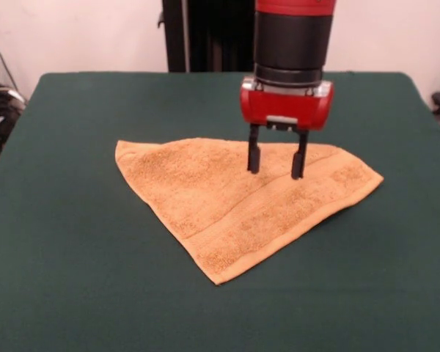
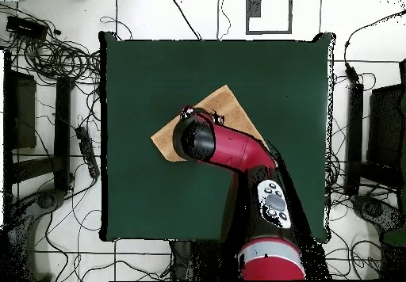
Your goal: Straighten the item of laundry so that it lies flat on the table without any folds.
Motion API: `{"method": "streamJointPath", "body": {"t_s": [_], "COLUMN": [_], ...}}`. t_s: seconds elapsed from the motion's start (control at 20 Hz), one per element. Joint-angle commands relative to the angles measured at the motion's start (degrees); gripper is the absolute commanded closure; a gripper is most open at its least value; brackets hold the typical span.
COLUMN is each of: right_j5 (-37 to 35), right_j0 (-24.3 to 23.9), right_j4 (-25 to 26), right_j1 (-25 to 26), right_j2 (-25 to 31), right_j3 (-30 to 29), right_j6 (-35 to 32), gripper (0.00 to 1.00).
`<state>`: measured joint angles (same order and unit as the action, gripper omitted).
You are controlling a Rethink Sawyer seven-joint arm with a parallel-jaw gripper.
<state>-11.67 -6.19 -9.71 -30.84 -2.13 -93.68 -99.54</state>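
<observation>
I read no writing anywhere. The towel (image 1: 242,202) lies folded mid-table (image 1: 73,279), green cloth bare all round. My gripper (image 1: 276,163), jaws apart, hangs above its far part.

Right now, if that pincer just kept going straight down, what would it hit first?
The towel. The open pincer points straight down over the towel's far part, so its tips should meet the cloth first, with the table beneath. How much gap remains is hard to judge.

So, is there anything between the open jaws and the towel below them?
Nothing. In the front view the gripper hangs open over the towel, with only towel surface showing between and beneath its jaws.
</observation>
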Motion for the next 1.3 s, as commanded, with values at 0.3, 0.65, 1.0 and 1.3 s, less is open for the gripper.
{"method": "streamJointPath", "body": {"t_s": [0.3, 0.65, 1.0, 1.3], "right_j5": [-0.59, -1.13, -2.41, -7.65], "right_j0": [-2.37, -3.27, -1.71, -2.97], "right_j4": [3.91, 5.64, 7.09, 9.13], "right_j1": [13.85, 16.96, 15.31, 8.09], "right_j2": [9.37, 10.61, 7.31, 4.58], "right_j3": [11.38, 14.18, 14.87, 12.33], "right_j6": [-0.28, -0.94, -2.92, -1.14], "gripper": [0.0, 0.0, 0.0, 0.0]}}
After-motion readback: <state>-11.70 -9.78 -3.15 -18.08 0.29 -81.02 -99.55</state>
